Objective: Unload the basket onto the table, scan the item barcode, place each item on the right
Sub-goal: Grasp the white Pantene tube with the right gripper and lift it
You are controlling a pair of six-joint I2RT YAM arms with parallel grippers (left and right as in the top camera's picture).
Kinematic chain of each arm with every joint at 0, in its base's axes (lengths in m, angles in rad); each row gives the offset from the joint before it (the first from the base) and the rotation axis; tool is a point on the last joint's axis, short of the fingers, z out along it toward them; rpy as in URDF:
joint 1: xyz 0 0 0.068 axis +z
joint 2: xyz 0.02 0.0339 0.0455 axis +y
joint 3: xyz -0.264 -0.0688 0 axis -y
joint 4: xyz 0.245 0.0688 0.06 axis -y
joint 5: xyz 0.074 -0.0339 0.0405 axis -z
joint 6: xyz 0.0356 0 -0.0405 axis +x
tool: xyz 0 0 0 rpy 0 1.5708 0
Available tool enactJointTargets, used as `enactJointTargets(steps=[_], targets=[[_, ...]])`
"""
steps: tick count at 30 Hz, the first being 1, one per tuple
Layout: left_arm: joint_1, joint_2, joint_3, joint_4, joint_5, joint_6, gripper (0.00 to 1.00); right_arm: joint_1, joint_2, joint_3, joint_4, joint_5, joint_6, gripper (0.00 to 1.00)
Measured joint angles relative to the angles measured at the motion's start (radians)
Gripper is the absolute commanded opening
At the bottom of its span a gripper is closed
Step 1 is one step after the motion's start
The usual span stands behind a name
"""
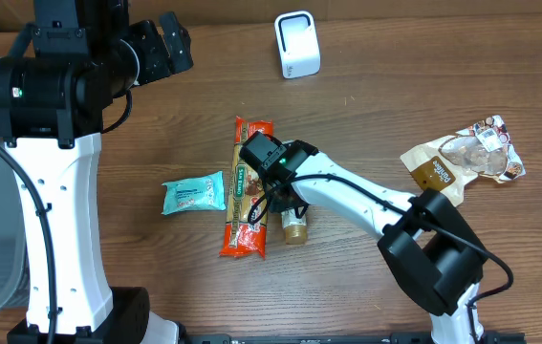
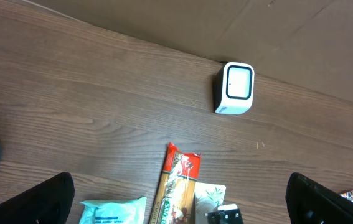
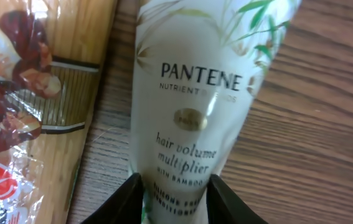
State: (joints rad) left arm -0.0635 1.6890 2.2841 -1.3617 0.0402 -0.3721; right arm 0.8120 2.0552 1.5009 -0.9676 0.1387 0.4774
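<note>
At the far left, your left pincer (image 1: 183,46) hangs wide open and empty above the brown wooden table (image 1: 395,86), well apart from the goods. The step in hand looks like the pick-up at the table's middle. To do it well, squeeze only enough to hold the soft body. Lift straight up so nothing drags the long red-and-orange cellophane pasta packet (image 1: 249,227) lying just to the left. Keep your fingers off the barcode, which does not show on this face. The item to scan is the white plastic Pantene tube (image 3: 195,93), lying label up just beside the packet's right edge. Your right pincer (image 3: 176,202) sits narrow on it, one dark finger against each side of its slimmer end. The label runs away ahead of the fingertips. Slightly right, at the table's back edge, stands the small white box-shaped scanner (image 1: 297,45), well apart from the tube.
</note>
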Motion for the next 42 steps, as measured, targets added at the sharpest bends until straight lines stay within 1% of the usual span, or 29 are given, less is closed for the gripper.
enactJointTargets(steps=[3,4,11,18,22,24,26,28,29,33,35,38,42], targets=[[0.000,0.000,0.000,0.000,0.000,0.000,1.00,-0.004,0.001,0.000,-0.001,-0.013,-0.014,0.05],[0.000,0.000,0.000,0.000,0.000,0.000,1.00,-0.006,0.001,0.001,-0.001,-0.021,-0.011,0.04],[0.000,0.000,0.000,0.000,0.000,0.000,1.00,-0.048,-0.006,0.014,-0.025,-0.114,-0.076,0.04],[0.000,0.000,0.000,0.000,0.000,0.000,0.99,-0.148,-0.016,0.017,-0.066,-0.338,-0.226,0.04],[0.000,0.000,0.000,0.000,0.000,0.000,1.00,-0.204,-0.045,0.009,-0.092,-0.405,-0.271,0.04],[0.000,0.000,0.000,0.000,0.000,0.000,1.00,-0.231,-0.081,0.009,-0.120,-0.361,-0.228,0.04],[0.000,0.000,0.000,0.000,0.000,0.000,1.00,-0.253,-0.123,0.010,-0.170,-0.255,-0.160,0.04],[0.000,0.000,0.000,0.000,0.000,0.000,0.99,-0.257,-0.152,0.010,-0.238,-0.101,-0.090,0.04],[0.000,0.000,0.000,0.000,0.000,0.000,0.99,-0.251,-0.164,0.010,-0.295,0.036,-0.029,0.04],[0.000,0.000,0.000,0.000,0.000,0.000,1.00,-0.192,-0.153,0.007,-0.349,0.318,0.066,0.04],[0.000,0.000,0.000,0.000,0.000,0.000,1.00,-0.151,-0.119,0.007,-0.381,0.422,0.089,0.04],[0.000,0.000,0.000,0.000,0.000,0.000,0.99,-0.102,0.009,0.003,-0.436,0.537,0.103,0.04],[0.000,0.000,0.000,0.000,0.000,0.000,1.00,-0.058,0.143,-0.006,-0.425,0.587,0.113,0.04]])
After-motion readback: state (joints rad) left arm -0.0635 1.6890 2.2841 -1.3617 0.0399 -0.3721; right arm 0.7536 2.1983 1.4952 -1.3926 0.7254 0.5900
